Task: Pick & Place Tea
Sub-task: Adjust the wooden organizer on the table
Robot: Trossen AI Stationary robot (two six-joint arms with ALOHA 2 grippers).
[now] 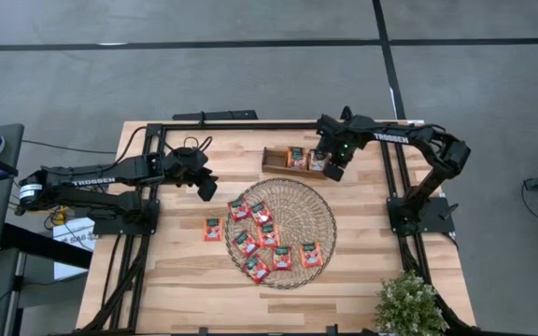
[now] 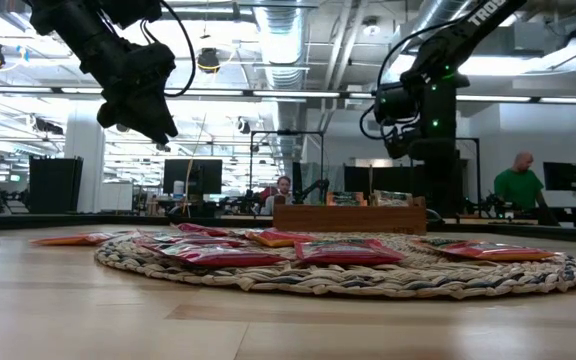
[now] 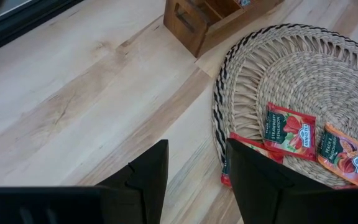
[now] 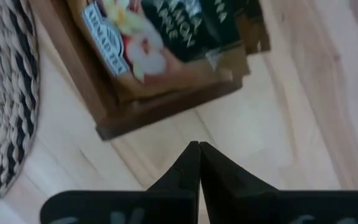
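Currently right gripper (image 1: 333, 172) is held pressed together beside the wooden tray (image 1: 274, 166); left gripper (image 1: 207, 189) is spread, empty, left of it.

Bare table (image 1: 176, 271) left of woven mat (image 1: 316, 207) is open except one stray sachet (image 1: 213, 229), mat is crowded with sachets (image 1: 267, 233), wooden tray (image 1: 274, 161) blocks the mat's far edge.

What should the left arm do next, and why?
Probably lower the open left gripper toward the red sachet lying on the table beside the woven mat. It hovers empty, while the right gripper, shut and empty, is at the wooden tray.
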